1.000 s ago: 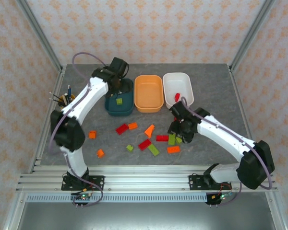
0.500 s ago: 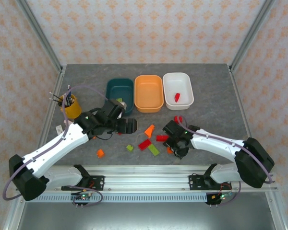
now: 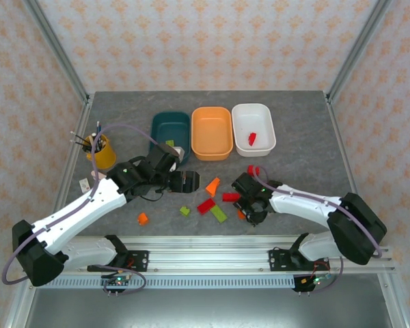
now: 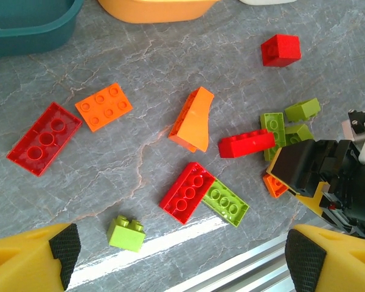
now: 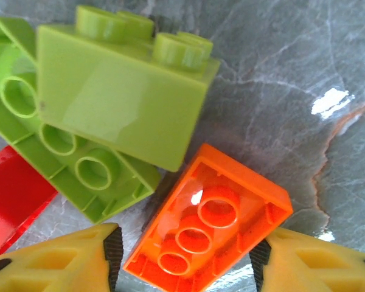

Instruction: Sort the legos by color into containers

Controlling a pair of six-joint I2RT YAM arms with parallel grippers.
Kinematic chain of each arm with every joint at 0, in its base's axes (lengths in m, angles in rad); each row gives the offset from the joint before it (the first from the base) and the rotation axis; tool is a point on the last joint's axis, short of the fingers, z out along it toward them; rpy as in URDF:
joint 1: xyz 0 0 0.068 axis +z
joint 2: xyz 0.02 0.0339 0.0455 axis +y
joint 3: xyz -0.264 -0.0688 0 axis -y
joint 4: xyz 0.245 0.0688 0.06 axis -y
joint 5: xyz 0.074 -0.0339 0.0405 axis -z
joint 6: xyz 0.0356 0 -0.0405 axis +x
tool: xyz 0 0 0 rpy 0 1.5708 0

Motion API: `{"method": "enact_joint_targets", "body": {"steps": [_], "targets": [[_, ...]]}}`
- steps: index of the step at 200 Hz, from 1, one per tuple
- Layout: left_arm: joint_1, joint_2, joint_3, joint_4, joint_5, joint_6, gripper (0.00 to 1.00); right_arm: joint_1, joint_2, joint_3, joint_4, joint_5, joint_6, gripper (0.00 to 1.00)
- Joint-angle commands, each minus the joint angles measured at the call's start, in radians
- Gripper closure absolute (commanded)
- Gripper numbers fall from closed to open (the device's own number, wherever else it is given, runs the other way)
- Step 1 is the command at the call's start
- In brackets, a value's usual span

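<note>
Loose legos lie on the grey table: red bricks (image 4: pixel 44 138) (image 4: pixel 187 191), an orange brick (image 4: pixel 104 106), an orange wedge (image 4: pixel 193 120) and lime bricks (image 4: pixel 225 202) (image 4: pixel 126 233). My left gripper (image 4: pixel 176 255) hovers open over them, nothing between its fingers; it is at the table's middle (image 3: pixel 188 181). My right gripper (image 5: pixel 185 261) is low on the table (image 3: pixel 249 213), both pads against an upside-down orange brick (image 5: pixel 216 234). Lime bricks (image 5: pixel 121 106) lie close to that brick. At the back stand the teal (image 3: pixel 157 123), orange (image 3: pixel 212 133) and white (image 3: pixel 254 119) containers; a red brick (image 3: pixel 252 139) lies in the white one.
A yellow cup with pens (image 3: pixel 99 150) stands at the left edge, behind my left arm. A lone orange brick (image 3: pixel 143 218) lies near the front rail (image 3: pixel 205 254). A red brick (image 4: pixel 281 50) sits in front of the white container.
My left arm swung from above the teal container down over the loose bricks, then edged right. My right gripper dropped onto the orange brick and its jaws narrowed.
</note>
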Motion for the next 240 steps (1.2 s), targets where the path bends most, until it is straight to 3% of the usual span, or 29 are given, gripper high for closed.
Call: {"method": "enact_joint_targets", "body": {"steps": [1,64,95,142,190,216,240], "targets": [[-0.009,-0.005,0.017,0.016,-0.009,-0.009,0.1,-0.004,0.016,0.0,-0.033,0.017,0.012,0.42],[-0.025,-0.023,0.008,0.031,-0.003,-0.007,0.1,-0.013,0.091,0.013,-0.036,0.033,-0.025,0.54],[-0.032,-0.033,-0.034,0.094,0.078,-0.004,0.1,-0.023,0.087,0.026,-0.036,0.064,-0.05,0.65],[-0.032,-0.046,-0.113,0.201,0.207,-0.076,0.1,-0.022,0.022,0.124,-0.169,0.139,-0.137,0.71],[0.057,0.001,-0.025,0.224,0.276,-0.189,0.1,-0.017,-0.014,0.41,-0.327,0.227,-0.384,0.73],[0.146,0.032,0.07,0.184,0.249,-0.209,0.1,-0.026,0.119,0.624,-0.331,0.228,-0.544,0.73],[0.218,0.077,0.156,0.102,0.144,-0.22,0.1,-0.078,0.31,0.834,-0.314,0.172,-0.647,0.73]]}}
